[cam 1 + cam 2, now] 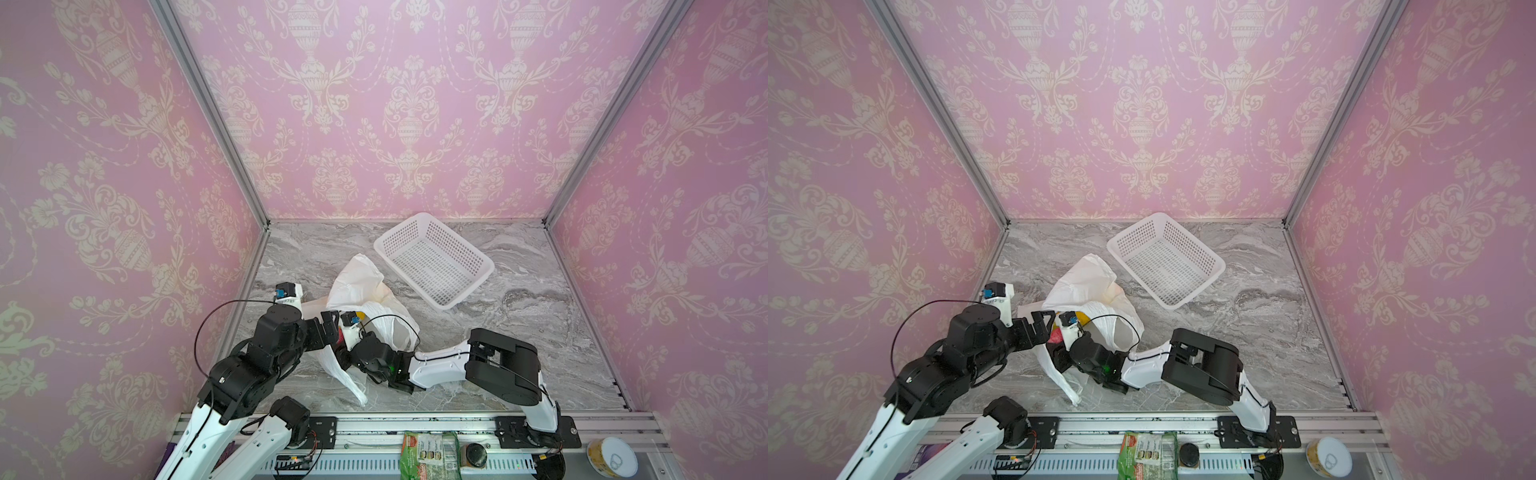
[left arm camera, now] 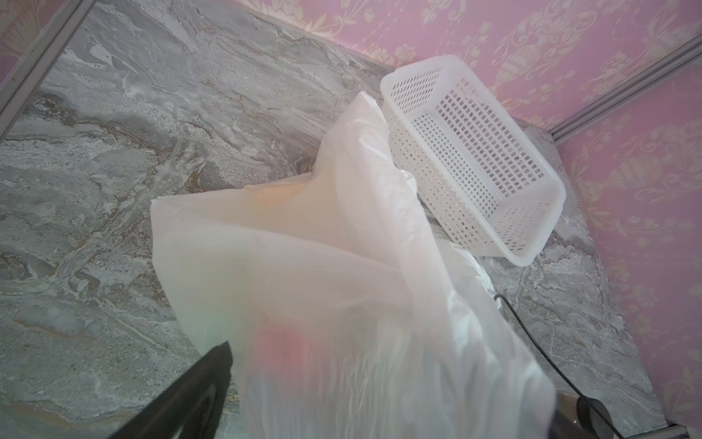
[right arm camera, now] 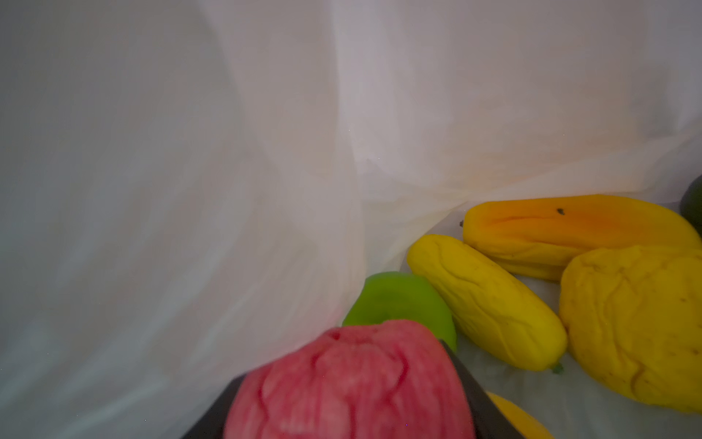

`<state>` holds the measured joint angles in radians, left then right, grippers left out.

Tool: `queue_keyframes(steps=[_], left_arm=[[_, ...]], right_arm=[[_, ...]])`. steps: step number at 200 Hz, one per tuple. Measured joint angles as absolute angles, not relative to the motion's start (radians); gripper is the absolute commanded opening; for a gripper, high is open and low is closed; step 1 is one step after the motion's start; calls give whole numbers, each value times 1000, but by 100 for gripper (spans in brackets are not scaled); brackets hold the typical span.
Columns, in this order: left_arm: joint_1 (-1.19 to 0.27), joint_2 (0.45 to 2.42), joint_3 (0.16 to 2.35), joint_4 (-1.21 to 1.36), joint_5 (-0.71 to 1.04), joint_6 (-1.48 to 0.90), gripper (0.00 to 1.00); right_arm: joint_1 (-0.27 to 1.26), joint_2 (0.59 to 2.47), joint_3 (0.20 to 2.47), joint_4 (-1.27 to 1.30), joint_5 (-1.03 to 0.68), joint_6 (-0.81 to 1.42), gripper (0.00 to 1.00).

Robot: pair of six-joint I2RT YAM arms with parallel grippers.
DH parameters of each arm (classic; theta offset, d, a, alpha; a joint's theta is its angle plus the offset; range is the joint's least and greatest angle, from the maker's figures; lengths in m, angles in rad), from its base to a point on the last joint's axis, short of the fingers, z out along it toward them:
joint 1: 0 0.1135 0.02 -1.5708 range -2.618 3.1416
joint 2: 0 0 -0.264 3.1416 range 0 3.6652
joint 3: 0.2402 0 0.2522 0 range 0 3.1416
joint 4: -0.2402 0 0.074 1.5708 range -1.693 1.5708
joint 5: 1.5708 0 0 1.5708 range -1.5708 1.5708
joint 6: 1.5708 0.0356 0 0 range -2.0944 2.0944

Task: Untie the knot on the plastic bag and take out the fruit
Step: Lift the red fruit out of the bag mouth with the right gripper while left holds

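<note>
The translucent white plastic bag point(image 1: 357, 278) point(image 1: 1079, 278) lies crumpled on the marble table, left of centre, with its mouth open. Its two loop handles hang apart and no knot shows. My right gripper point(image 3: 342, 365) reaches inside the bag and is shut on a pink-red fruit point(image 3: 349, 384). Beside it lie more fruit: a green one point(image 3: 399, 300), an elongated yellow one point(image 3: 486, 304), a yellow-orange one point(image 3: 569, 228) and a round yellow one point(image 3: 638, 323). My left gripper point(image 1: 331, 322) stands open at the bag's left edge. Bag film point(image 2: 342, 247) drapes across its gap and hides one finger.
An empty white perforated basket point(image 1: 457, 239) point(image 2: 475, 159) sits at the back, just right of the bag. Pink walls with metal posts close in the table on three sides. A green packet point(image 1: 430, 455), a dark lid point(image 1: 476, 455) and a can point(image 1: 611, 457) rest on the front rail.
</note>
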<state>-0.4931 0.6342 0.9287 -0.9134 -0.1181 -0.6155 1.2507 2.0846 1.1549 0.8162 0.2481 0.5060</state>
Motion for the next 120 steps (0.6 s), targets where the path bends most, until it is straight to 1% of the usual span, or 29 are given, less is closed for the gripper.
queue_keyframes(steps=[23, 31, 35, 48, 57, 69, 77, 79, 120], left_arm=[[-503, 729, 936, -919, -97, -603, 84], [-506, 754, 936, -922, -93, -599, 78], [-506, 765, 937, -917, -92, -596, 73], [-508, 797, 942, -916, -89, -582, 44], [-509, 808, 942, -920, -86, -564, 28], [-509, 814, 949, -931, -90, -540, 10], [-509, 814, 960, -938, -94, -522, 1], [-509, 814, 963, -940, -96, -515, 0], [-509, 812, 1000, -939, -101, -426, 0]], right_arm=[[1232, 2089, 1176, 786, 246, 545, 52], [1222, 2089, 1176, 781, 244, 551, 52], [1217, 2089, 1175, 776, 240, 551, 52], [1203, 2087, 1165, 771, 232, 555, 51], [1196, 2084, 1155, 773, 228, 558, 51], [1187, 2075, 1132, 780, 226, 562, 51], [1183, 2066, 1109, 785, 229, 564, 51], [1182, 2064, 1103, 785, 229, 564, 51], [1173, 1959, 917, 821, 267, 558, 50]])
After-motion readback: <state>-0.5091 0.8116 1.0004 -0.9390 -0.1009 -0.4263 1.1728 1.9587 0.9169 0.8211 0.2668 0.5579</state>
